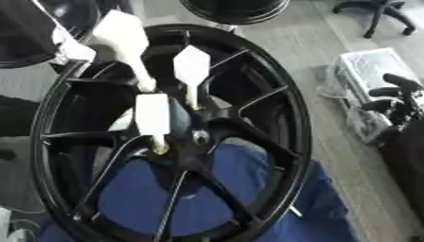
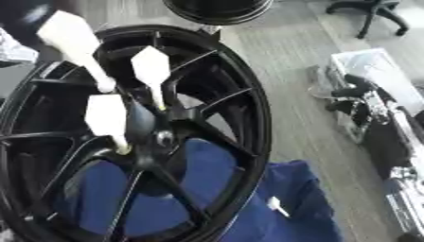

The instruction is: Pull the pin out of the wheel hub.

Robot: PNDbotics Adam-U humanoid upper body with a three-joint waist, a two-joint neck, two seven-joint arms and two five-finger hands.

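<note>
Grey plank floor behind | black wheel hub (image 1: 273, 90) tilted over blue cloth (image 1: 207, 189), which pads it | three white pins (image 1: 152, 116) stand around hub centre, flat heads up for you to grasp | your right hand (image 1: 396, 97) waits right of the rim, fingers curled on nothing | left hand at the upper-left pin

No legible text, label, brand, number or sign in either view; black wheel hub (image 1: 178, 137) bears no readable marking; white pins (image 1: 152, 116) at its centre are blank; blue cloth (image 1: 207, 189) beneath the hub is unprinted.
</note>
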